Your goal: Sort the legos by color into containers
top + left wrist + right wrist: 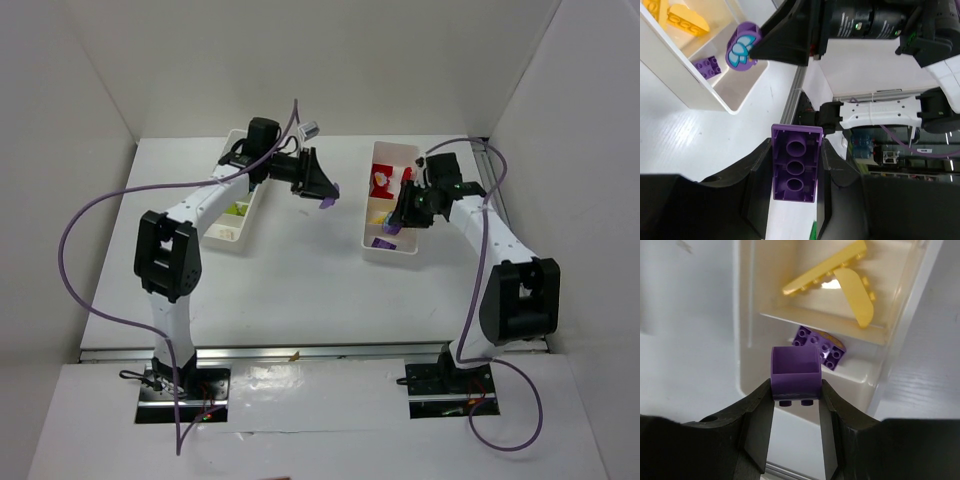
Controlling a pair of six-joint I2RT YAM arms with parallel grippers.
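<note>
Now: two arms reach out over the white table (300,290), the right one over the right tray, the left one past the left tray.
Left fingers (322,196): pinching a long purple brick, one finger on each long side.
Long purple brick (794,162): its hollow side faces the wrist camera, with three round tubes in a row. It is up over the bare table, between the two trays and touching neither.
Right fingers (393,228): pinching a purple block, one finger pressed on each side.
Purple block (795,371): it has a smooth top, and two little studs poke out under it. It hangs over the near end box of the right tray.
Right tray (368,200): long and white, with walls inside that make boxes. It sits on the right part of the table.
Small purple brick (820,347): it lies in the near end box, just past the held block.
Yellow pieces (852,295): flat and partly round, they lean on each other in the next box along.
Red pieces (383,182): they are in a box farther along the same tray.
Round purple face (742,47): it has a blue flower on it and shows right at the tip of the right fingers, over the end box. I cannot tell if it is part of the held block.
Left tray (212,238): long and white, on the left part of the table, partly under the left arm.
Green piece (238,209): it sits in a middle box of the left tray.
</note>
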